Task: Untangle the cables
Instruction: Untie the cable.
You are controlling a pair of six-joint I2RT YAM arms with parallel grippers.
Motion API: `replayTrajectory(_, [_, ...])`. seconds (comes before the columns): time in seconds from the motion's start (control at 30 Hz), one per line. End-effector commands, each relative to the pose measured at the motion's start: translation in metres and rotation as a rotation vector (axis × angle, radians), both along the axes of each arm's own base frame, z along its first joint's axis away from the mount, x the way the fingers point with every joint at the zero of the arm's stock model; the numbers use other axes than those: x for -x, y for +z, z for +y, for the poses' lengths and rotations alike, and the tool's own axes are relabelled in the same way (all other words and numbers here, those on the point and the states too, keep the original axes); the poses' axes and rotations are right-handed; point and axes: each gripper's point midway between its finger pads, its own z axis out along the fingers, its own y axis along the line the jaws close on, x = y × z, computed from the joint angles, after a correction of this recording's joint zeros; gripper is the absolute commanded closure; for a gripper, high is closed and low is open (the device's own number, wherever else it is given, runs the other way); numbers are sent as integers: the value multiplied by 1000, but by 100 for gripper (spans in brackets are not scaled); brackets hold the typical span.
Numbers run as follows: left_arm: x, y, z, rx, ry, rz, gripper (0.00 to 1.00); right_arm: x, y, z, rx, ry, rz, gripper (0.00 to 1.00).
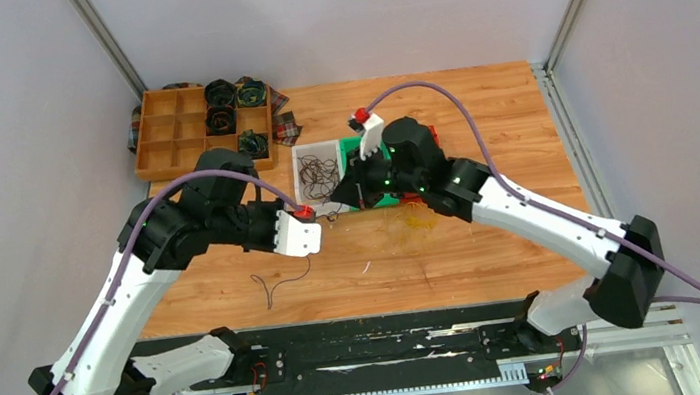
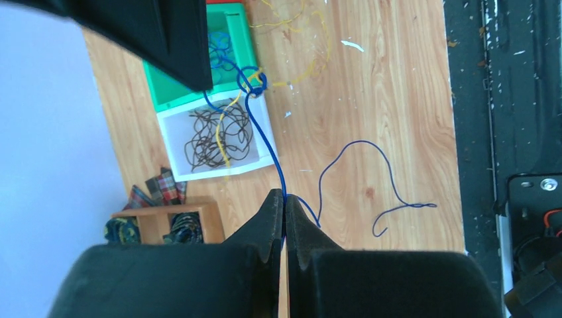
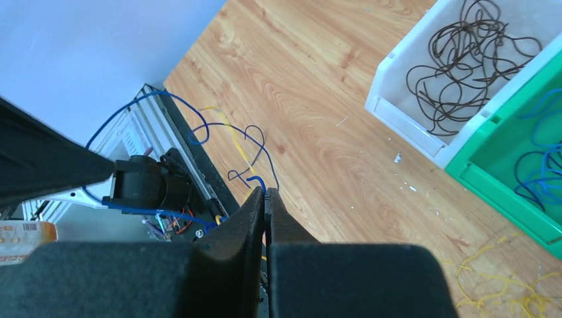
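Note:
My left gripper (image 2: 283, 197) is shut on a blue cable (image 2: 265, 139). The cable runs up to a knot with a yellow cable (image 2: 252, 83) beside the white bin (image 2: 212, 173). Its loose end (image 1: 276, 287) lies curled on the wood. My right gripper (image 3: 265, 192) is shut on the blue cable (image 3: 254, 179) at that tangle, in front of the bins (image 1: 358, 194). Brown cables (image 3: 470, 59) fill the white bin. More blue cables (image 3: 540, 172) lie in the green bin (image 3: 490, 179). Loose yellow cables (image 1: 416, 218) lie on the table.
A wooden compartment tray (image 1: 181, 127) with dark fabric coils stands at the back left on plaid cloth. A black rail (image 1: 374, 341) runs along the near edge. Walls and metal posts close in the back and sides.

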Motion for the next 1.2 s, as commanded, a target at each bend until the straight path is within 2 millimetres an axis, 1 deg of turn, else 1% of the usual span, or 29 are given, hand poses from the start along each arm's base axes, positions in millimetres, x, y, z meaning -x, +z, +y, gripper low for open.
replayTrajectory(0.0, [7,-1,15,-47,-12,-58,99,-17,33,-27,-143,-169,-80,99])
replayTrajectory(0.13, [9,0,22,-51,4,-79,100,-11,50,-47,-249,-208,-138,99])
replayTrajectory(0.17, [10,0,23,-48,8,-77,100,-8,49,-51,-264,-207,-141,99])
replayTrajectory(0.27, [13,4,21,-18,11,-69,100,4,57,-54,-327,-173,-165,99])
replayTrajectory(0.37, [16,13,19,16,17,-67,100,11,53,-59,-337,-164,-159,99])
replayTrajectory(0.47, [17,19,22,26,23,-88,100,15,48,-67,-340,-184,-161,99])
replayTrajectory(0.57, [18,22,26,25,28,-114,100,18,44,-79,-336,-217,-177,99])
replayTrajectory(0.7, [22,32,26,63,23,-127,100,19,36,-94,-321,-269,-191,99])
replayTrajectory(0.77, [27,38,23,89,9,-123,100,20,37,-97,-327,-273,-196,99])
replayTrajectory(0.87, [32,44,16,133,-5,-92,99,22,40,-94,-339,-255,-195,99])
replayTrajectory(1.0, [33,61,4,214,43,-12,100,27,41,-89,-342,-215,-196,99])
replayTrajectory(1.17, [30,93,-9,381,130,16,100,29,40,-97,-355,-234,-221,99])
